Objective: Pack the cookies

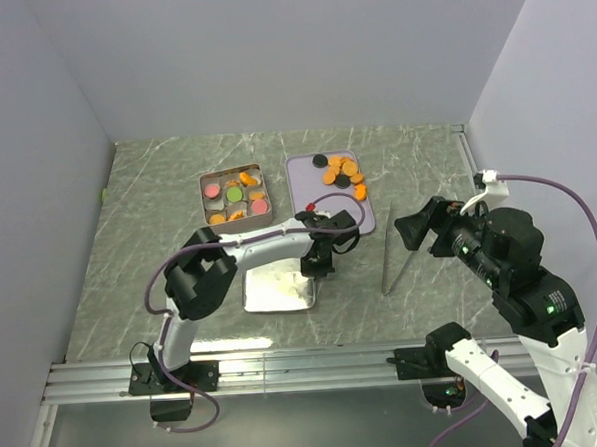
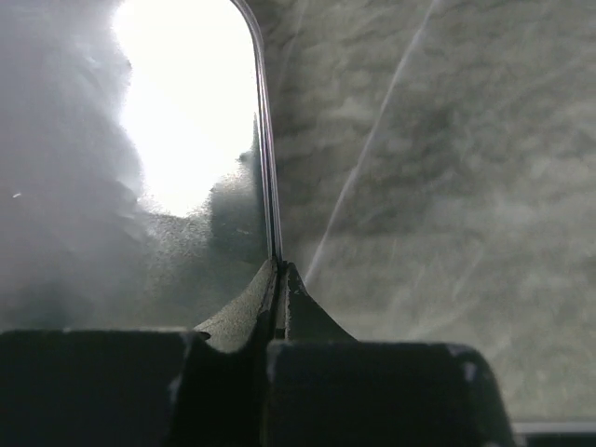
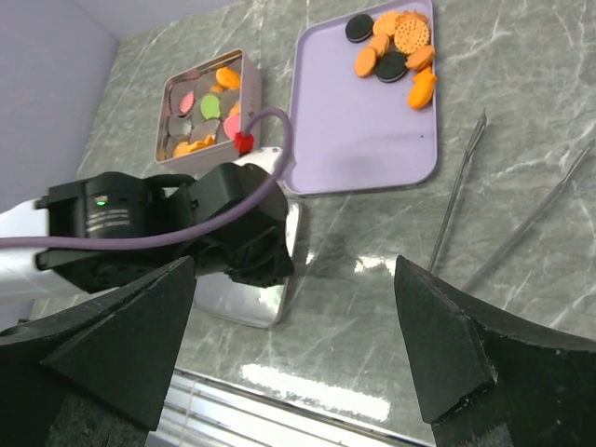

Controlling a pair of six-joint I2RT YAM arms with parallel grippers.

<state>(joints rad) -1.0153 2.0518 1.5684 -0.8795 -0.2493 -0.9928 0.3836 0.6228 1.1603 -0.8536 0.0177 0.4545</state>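
Orange and black cookies (image 1: 341,171) lie at the far end of the lavender tray (image 1: 318,204); they also show in the right wrist view (image 3: 396,47). More cookies (image 1: 233,195), orange, pink and green, sit in the open square tin (image 1: 202,180). My left gripper (image 1: 317,260) is shut on the thin rim of the shiny metal lid (image 1: 277,293), which lies silver side up on the table; the left wrist view (image 2: 279,270) shows the rim (image 2: 268,168) pinched between the jaws. My right gripper (image 1: 424,227) is open and empty above the table, right of the tray (image 3: 296,270).
Metal tongs (image 1: 385,251) lie on the marble table between the two grippers, also seen in the right wrist view (image 3: 456,200). The left arm (image 3: 158,223) reaches across in front of the tin (image 3: 177,93). An aluminium rail (image 1: 286,369) runs along the near edge.
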